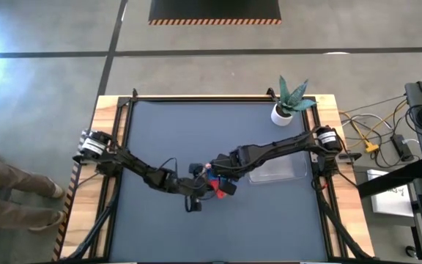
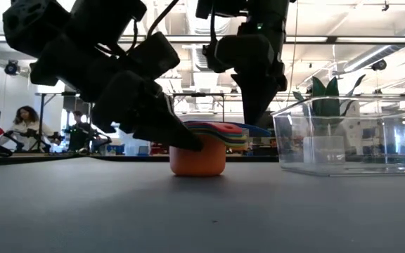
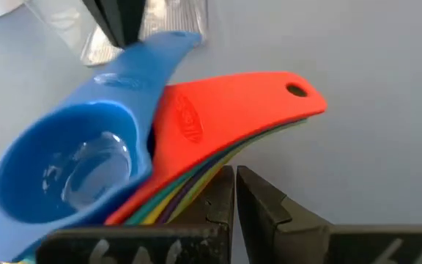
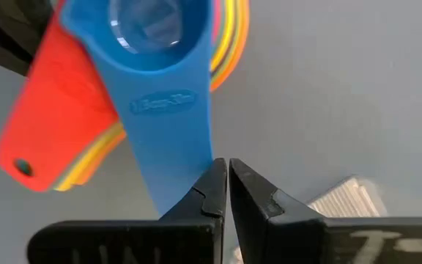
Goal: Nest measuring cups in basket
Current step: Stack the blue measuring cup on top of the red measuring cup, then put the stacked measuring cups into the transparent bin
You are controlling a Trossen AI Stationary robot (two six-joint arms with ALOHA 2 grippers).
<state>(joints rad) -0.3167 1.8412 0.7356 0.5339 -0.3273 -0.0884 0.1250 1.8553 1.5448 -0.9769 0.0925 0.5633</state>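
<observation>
Pinching nothing, my left gripper (image 3: 233,192) is sitting clenched beside the stacked measuring cups (image 2: 206,144). My right gripper (image 4: 228,183) is clenched too, touching the blue cup's handle (image 4: 171,125), near the basket (image 1: 278,171).

The blue measuring cup (image 3: 72,169) looks like smooth plastic with a glossy bowl that reflects light. The red measuring cup (image 3: 233,103) has a more matt, smooth plastic surface. The orange cup (image 2: 197,159) looks matt too. The basket (image 2: 350,137) is clear, shiny plastic. The table top (image 1: 196,132) is a dark matt mat, with a border of pale wood (image 1: 108,103). The plant pot (image 1: 281,114) is white and smooth.
</observation>
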